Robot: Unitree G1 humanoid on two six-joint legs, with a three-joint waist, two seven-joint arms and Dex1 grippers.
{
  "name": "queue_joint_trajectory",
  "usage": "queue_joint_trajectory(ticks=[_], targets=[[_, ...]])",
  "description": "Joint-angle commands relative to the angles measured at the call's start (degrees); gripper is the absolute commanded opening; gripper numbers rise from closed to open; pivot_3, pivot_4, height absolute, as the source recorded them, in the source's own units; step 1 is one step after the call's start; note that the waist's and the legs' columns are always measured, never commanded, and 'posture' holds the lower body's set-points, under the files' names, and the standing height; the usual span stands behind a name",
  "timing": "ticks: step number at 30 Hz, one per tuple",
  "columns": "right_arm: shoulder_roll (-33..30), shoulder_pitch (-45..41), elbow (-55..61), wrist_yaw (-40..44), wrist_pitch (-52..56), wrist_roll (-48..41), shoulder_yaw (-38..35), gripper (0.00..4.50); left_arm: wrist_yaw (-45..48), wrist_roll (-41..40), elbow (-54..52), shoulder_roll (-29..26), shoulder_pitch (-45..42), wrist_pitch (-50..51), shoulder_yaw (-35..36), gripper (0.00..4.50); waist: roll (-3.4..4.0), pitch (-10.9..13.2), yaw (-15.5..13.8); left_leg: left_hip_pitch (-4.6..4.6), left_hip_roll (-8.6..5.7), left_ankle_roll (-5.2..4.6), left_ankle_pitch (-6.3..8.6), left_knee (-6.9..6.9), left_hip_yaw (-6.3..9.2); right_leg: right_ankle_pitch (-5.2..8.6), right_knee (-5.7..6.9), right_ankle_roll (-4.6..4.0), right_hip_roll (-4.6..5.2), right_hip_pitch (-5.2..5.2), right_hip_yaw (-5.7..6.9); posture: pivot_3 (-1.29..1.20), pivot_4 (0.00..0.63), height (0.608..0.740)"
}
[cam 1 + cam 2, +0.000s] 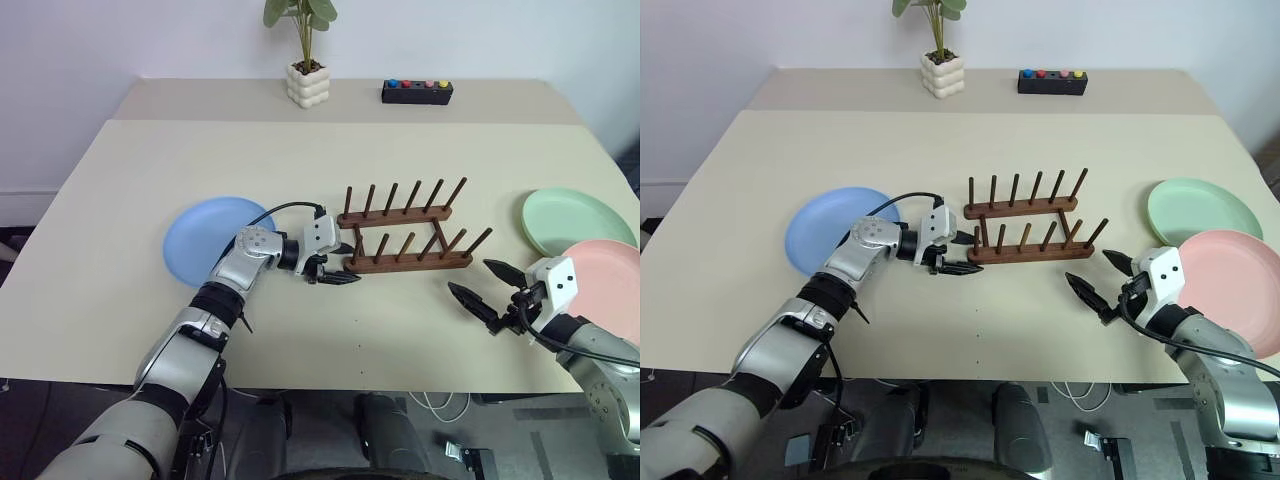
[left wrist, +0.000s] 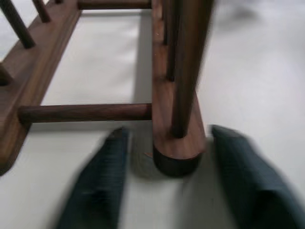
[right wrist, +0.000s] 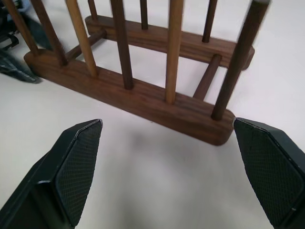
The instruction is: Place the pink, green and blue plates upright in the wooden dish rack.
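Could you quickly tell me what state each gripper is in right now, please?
Left gripper: open, fingers either side of the near rail end of the wooden dish rack, holding nothing.
Right gripper: open, empty, facing the rack's other end.

bare table (image 1: 330,170) behind rack (image 1: 405,240), plates (image 1: 578,222) crowding right edge

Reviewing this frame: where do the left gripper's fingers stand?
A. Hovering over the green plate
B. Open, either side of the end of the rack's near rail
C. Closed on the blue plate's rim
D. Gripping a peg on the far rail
B: the left gripper is open, one finger on each side of the near rail's end of the rack; the blue plate lies flat behind it.
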State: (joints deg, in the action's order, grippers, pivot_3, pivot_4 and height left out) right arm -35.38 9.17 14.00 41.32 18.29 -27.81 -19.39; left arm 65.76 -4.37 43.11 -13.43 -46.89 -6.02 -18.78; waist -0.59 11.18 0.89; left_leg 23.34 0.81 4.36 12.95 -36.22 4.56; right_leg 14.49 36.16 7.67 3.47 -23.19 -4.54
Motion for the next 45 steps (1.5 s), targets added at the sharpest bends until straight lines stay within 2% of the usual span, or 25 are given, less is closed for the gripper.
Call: queue_joint_trajectory(ticks=[1,4,6,7,9,10,12,14,15,16,17,21,28,34,45], targets=[[-0.81,0.22,2.24,0.24,-0.47,-0.41,-1.72,4.5,-0.77,-0.98,-4.08,-1.29,0.62,1.26,2.92,4.43,0.0,0.0,0.05,0.0,0.0,0.0,0.0,0.0,0.0,0.0,0.0,0.0,0.0,0.0,0.0,0.0,0.15,0.73],[-1.24,0.14,1.84,0.44,-0.59,-0.12,-1.84,4.5,-1.74,-1.58,-8.5,-2.48,2.31,4.63,4.29,4.43,0.0,0.0,0.24,-0.03,0.01,0.0,0.0,0.03,0.0,0.0,0.02,0.01,0.0,0.0,0.0,0.0,0.15,0.73],[-1.92,-0.38,1.12,0.67,-0.37,0.42,-1.36,4.5,-2.97,-1.64,-15.29,-4.49,5.67,8.25,5.14,4.43,0.02,-0.01,0.33,-0.03,0.01,0.0,0.0,0.04,0.01,0.0,0.04,0.01,-0.01,-0.01,0.0,0.0,0.15,0.73],[-2.6,-0.69,0.29,0.5,-0.38,1.76,-0.55,4.24,-3.63,-1.47,-19.38,-5.7,7.93,10.59,5.32,4.48,0.02,-0.01,0.3,-0.04,0.02,0.0,0.0,0.05,0.01,0.0,0.04,0.01,0.0,-0.01,-0.01,0.0,0.15,0.73],[-3.5,-0.86,-0.48,1.72,-0.79,2.89,0.84,3.68,-5.13,-2.46,-27.21,-6.97,12.18,15.23,6.1,3.96,0.03,-0.01,0.23,-0.04,0.02,0.0,0.0,0.06,0.01,0.0,0.05,0.01,0.0,-0.01,0.0,0.0,0.15,0.73],[-3.59,-1.07,-0.6,2.12,-0.6,2.86,1.24,3.23,-5.2,-3.18,-31.04,-7.54,14.15,17.39,6.01,3.64,0.03,-0.01,0.19,-0.05,0.02,0.0,0.0,0.05,0.02,0.0,0.06,0.01,0.0,0.0,0.0,0.0,0.15,0.73],[-3.86,-1.41,-0.59,2.71,-0.24,3.1,1.97,2.29,-5.36,-3.68,-36.89,-8.3,16.93,20.9,5.13,2.73,0.03,-0.01,-0.15,-0.05,0.02,0.0,0.0,0.03,0.02,0.0,0.08,0.0,0.0,0.01,0.01,0.0,0.15,0.73],[-4.56,-2.12,-0.81,2.98,0.2,4.69,3.8,1.28,-6.29,-3.73,-42.68,-8.15,19.57,24.93,3.41,1.74,0.02,-0.01,-0.13,-0.04,0.02,0.0,0.0,-0.03,0.03,0.0,0.08,-0.02,0.0,0.03,0.01,0.0,0.15,0.73],[-4.76,-2.41,-0.94,2.94,0.25,5.33,4.43,0.6,-6.78,-3.7,-44.55,-7.99,20.33,26.48,2.84,1.09,0.02,-0.01,-0.25,-0.04,0.01,0.0,0.0,-0.04,0.02,0.01,0.08,-0.02,0.02,0.06,0.0,0.0,0.15,0.73],[-4.83,-2.57,-1.04,2.89,0.23,5.67,4.72,0.17,-7.18,-3.74,-45.67,-7.9,20.71,27.55,2.55,0.68,0.02,-0.01,-0.2,-0.05,0.0,0.0,0.0,-0.05,0.03,0.04,0.08,-0.08,0.03,0.07,0.02,0.0,0.15,0.73],[-4.83,-2.62,-1.14,2.88,0.14,5.86,4.83,0.0,-7.47,-3.73,-46.4,-7.9,20.93,28.3,2.41,0.13,0.02,-0.01,-0.18,-0.05,0.01,0.0,0.0,-0.07,0.03,0.06,0.07,-0.13,0.02,0.07,0.01,0.0,0.15,0.73],[-4.01,-6.03,-4.35,-0.61,-0.59,11.25,8.25,0.0,-14.18,2.69,-44.2,-4.23,20.43,26.43,-2.7,0.06,0.02,-0.02,-0.05,-0.07,0.01,0.0,0.0,-0.07,0.02,0.1,0.07,-0.2,0.01,0.08,0.0,0.0,0.15,0.73],[-2.93,-7.81,-7.76,-3.8,-3.69,16.7,11.1,0.0,-19.98,4.62,-42.87,-0.69,21.15,26.33,-3.96,0.06,0.02,-0.02,0.03,-0.08,0.01,0.0,0.0,-0.03,0.02,0.0,0.07,-0.01,0.0,0.06,0.01,0.0,0.15,0.73],[-0.77,-11.27,-11.85,-6.45,-6.62,19.85,13.08,0.0,-28.61,5.75,-37.33,3.24,19.57,25.82,-0.98,0.06,-0.04,-0.05,0.01,-0.29,0.0,0.0,0.0,-0.09,0.02,0.05,0.04,-0.11,0.01,0.33,0.01,0.0,0.15,0.73],[1.39,-16.06,-17.98,-9.18,-10.21,22.79,14.05,0.0,-32.33,6.47,-33.5,3.72,18.19,23.67,-0.11,0.06,-0.04,-0.06,0.11,-0.62,0.0,0.0,0.0,0.0,0.01,0.1,0.02,-0.19,0.01,0.6,0.0,0.0,0.15,0.73]])
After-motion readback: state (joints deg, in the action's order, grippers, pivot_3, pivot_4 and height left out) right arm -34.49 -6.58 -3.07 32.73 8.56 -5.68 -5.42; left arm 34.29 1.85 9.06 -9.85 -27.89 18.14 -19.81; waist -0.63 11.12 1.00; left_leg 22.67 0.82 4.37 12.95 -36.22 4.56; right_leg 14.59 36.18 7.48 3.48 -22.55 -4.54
